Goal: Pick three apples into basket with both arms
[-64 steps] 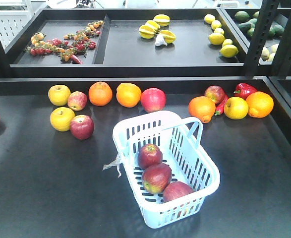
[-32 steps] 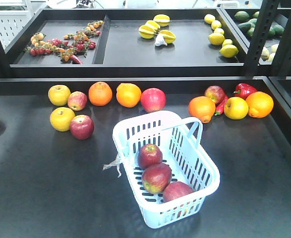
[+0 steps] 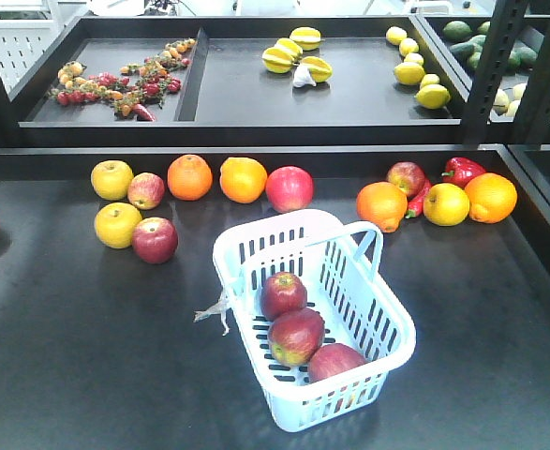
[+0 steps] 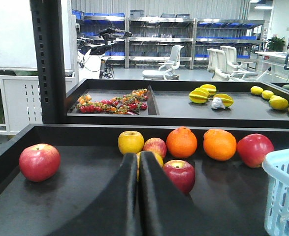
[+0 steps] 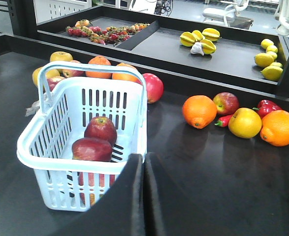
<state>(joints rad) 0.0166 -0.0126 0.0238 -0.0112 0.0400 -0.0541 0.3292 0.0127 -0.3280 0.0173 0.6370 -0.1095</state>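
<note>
Front view: the pale blue basket sits on the dark tabletop at about 6 o'clock, its hoop handle toward 1 o'clock and a clear plastic scrap on the rim at 9 o'clock. The three apples lie inside in a row running from 11 to 5 o'clock, each touching the next. More fruit lines the tabletop's far edge: yellow apples, oranges and a loose red apple at 10 o'clock, and a red pepper at 2 o'clock. Neither arm shows here.

Left wrist view: the left gripper has its black fingers pressed together with nothing between them, low at 6 o'clock. The basket's rim shows at 4 o'clock, well apart from it.

Right wrist view: the right gripper likewise has its fingers closed flat and empty, at 6 o'clock. The basket stands just beside it at 9 o'clock; two apples are plain inside, the third only glimpsed through the slots.
</note>
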